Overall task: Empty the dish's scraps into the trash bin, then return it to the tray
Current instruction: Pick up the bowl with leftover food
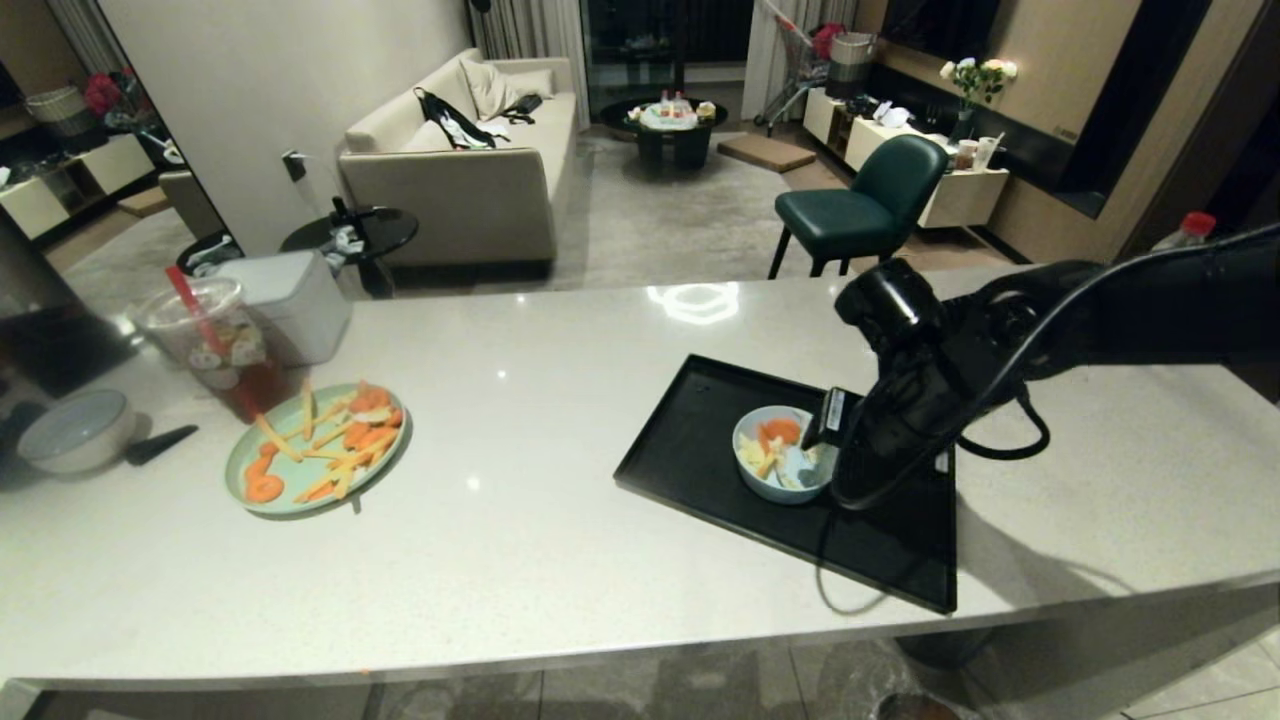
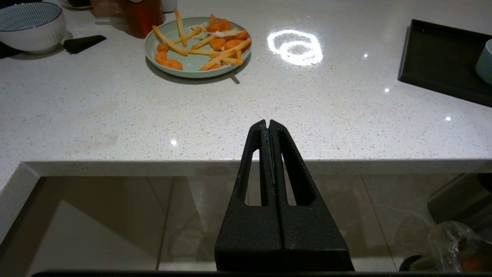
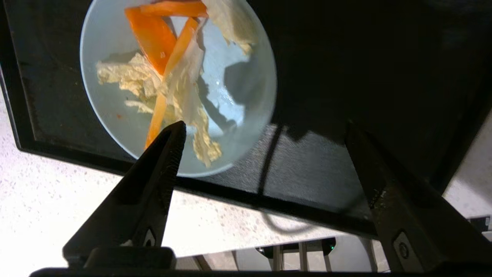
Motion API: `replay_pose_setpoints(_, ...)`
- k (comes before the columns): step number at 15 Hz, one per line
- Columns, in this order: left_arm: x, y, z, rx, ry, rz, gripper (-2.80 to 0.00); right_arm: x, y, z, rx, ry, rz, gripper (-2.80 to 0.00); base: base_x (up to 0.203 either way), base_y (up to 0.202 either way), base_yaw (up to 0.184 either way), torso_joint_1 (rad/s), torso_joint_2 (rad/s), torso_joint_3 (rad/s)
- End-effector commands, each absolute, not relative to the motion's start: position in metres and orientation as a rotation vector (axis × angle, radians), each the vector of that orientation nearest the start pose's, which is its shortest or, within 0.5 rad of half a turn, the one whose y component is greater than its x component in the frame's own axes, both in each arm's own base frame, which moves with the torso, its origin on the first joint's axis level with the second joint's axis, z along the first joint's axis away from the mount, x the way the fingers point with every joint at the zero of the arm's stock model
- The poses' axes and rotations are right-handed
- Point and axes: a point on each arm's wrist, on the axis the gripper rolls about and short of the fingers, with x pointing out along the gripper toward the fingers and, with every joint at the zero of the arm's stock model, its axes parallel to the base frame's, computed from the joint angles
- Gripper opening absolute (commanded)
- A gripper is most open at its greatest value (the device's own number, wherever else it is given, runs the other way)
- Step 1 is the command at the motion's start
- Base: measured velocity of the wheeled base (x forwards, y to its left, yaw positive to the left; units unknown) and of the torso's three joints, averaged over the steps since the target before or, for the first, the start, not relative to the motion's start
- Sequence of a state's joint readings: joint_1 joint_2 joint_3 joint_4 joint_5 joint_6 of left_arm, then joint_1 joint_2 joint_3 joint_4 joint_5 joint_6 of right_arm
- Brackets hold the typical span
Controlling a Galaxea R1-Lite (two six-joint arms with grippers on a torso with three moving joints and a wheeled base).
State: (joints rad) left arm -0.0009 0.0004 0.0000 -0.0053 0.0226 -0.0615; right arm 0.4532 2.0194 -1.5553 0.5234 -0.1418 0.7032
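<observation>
Your right arm (image 1: pixel 1010 340) reaches in from the right, wrist bent downward, and the right gripper (image 3: pixel 265 130) hangs with its jaws spread wide, holding nothing. Your left gripper (image 2: pixel 271 127) sits parked high, jaws pressed together.

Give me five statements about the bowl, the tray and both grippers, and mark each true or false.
1. The blue bowl sits on the black tray. True.
2. The bowl is empty. False: carrot and pale scraps lie in it.
3. The right gripper is shut on the bowl's rim. False: its jaws stand wide open above the bowl, holding nothing.
4. The left gripper is shut and holds nothing, near the counter's edge. True.
5. The green plate is on the tray. False: it rests on the counter, well apart from the tray.
</observation>
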Motion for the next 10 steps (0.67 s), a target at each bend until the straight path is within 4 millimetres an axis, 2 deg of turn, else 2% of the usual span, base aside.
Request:
replay_pose_setpoints(1,-0.023,0.001,0.076,-0.062,-0.005,0.022,-2.8,0.353,0.168,0.164,0.354,1.004,-0.07,0.0,0.0,0.0,0.0,0.0,0.0,0.0)
replay_pose_setpoints(10,-0.023,0.001,0.076,-0.061,-0.005,0.022,-2.8,0.37,0.176,0.139,0.34,1.04,-0.089,0.0,0.0,0.0,0.0,0.0,0.0,0.0)
